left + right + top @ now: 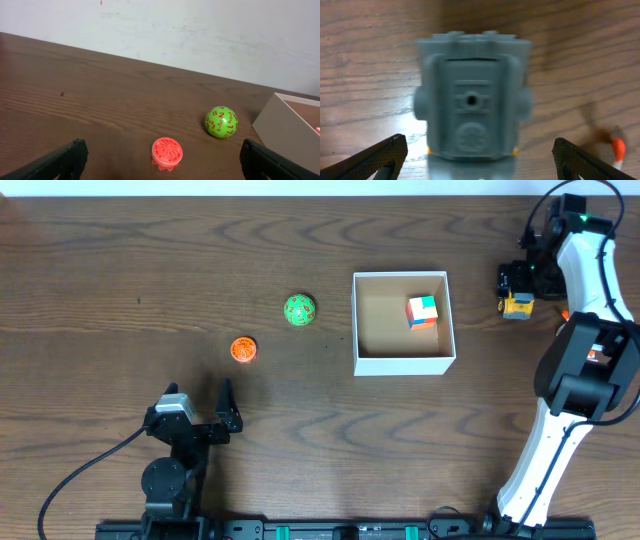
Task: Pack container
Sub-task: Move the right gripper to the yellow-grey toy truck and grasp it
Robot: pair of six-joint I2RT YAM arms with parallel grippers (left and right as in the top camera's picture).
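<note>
The shallow square white cardboard container [404, 363] looks light, thin-walled and crushable, best pinched at one wall; left hand [200, 402] and right hand [477, 150] both stand spread apart.

Above the base rail [330, 530], the left arm [168, 470] is being shown all in black, with a round joint housing and a silver-grey block [172, 402] on top. A thin black cable [80, 470] is being trailed from it toward the rail's left end. Over the rail's right end, the right arm [545, 450] is being shown in long white links broken by black joints, with a green light [582, 220] farthest from the rail and an orange-red mark [597, 357] nearer it. The left end effector [196, 408] and the right end effector [517, 280] are being seen with matte black, wedge-shaped fingers [65, 160].
</note>
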